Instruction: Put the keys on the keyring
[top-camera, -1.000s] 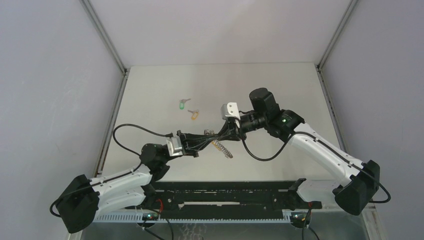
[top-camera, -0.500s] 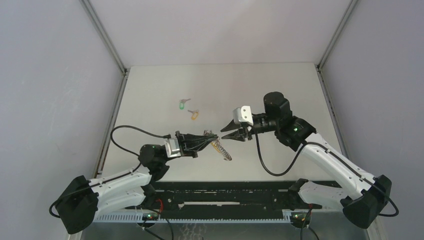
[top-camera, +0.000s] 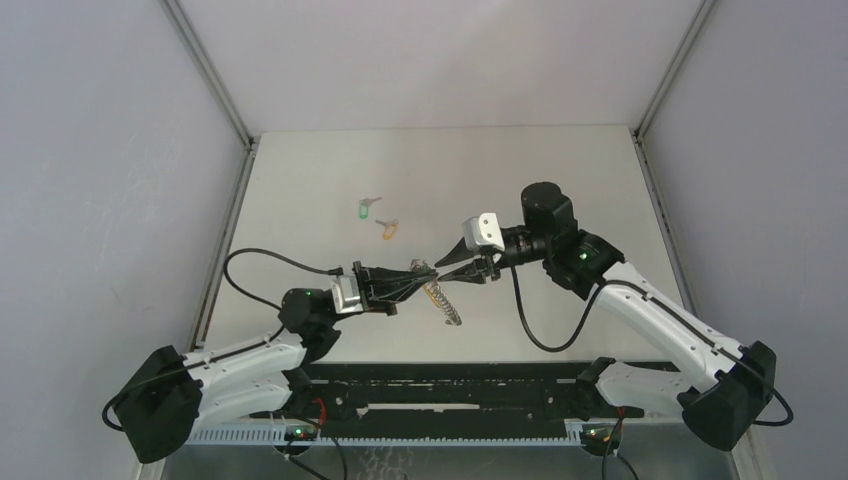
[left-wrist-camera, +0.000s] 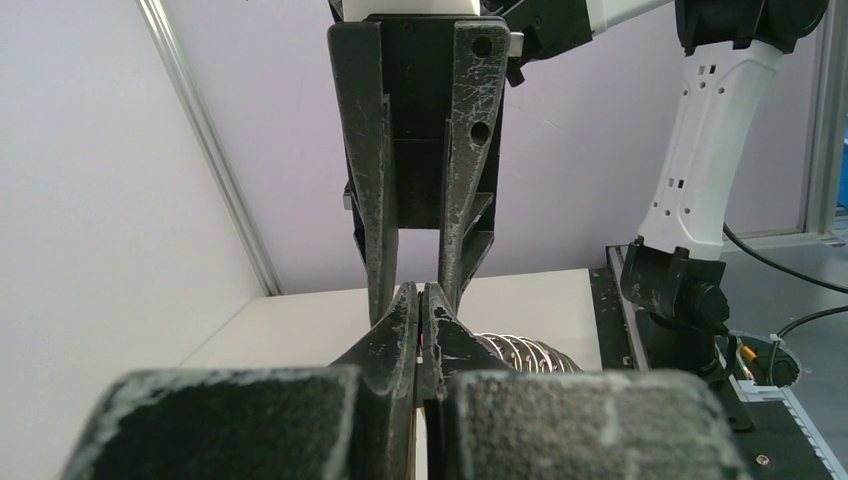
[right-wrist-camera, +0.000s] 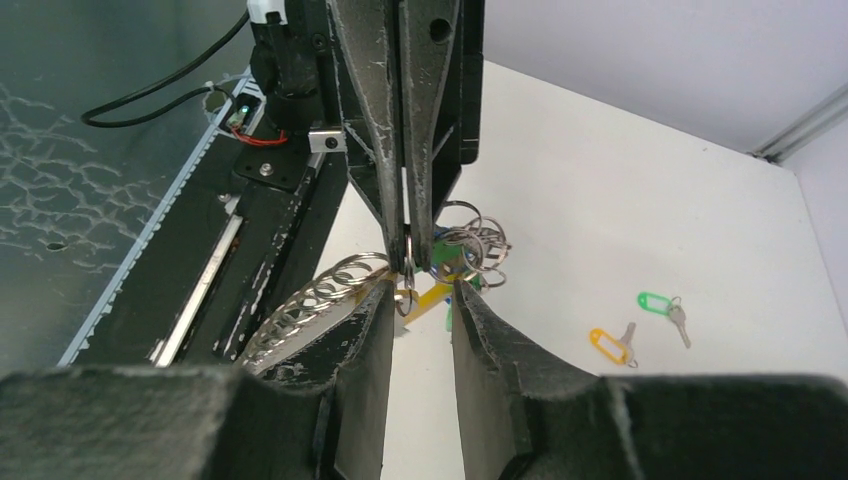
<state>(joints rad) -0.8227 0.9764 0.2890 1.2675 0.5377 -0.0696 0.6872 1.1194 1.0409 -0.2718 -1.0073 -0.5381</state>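
Nothing readable is showing in any view: no lettering, brand, number or sign. The green tag (right-wrist-camera: 652, 301) and orange tag (right-wrist-camera: 607, 345) are appearing too small to make out any writing.

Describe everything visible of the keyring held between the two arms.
The keyring is silvery metal: a cluster of small loops, a chain of linked rings trailing off, and a yellow tag partly hidden. It is held up over the table, pinched in the shut fingers of the left gripper. The right gripper is open, a finger on each side of the pinched part; whether it touches cannot be told.
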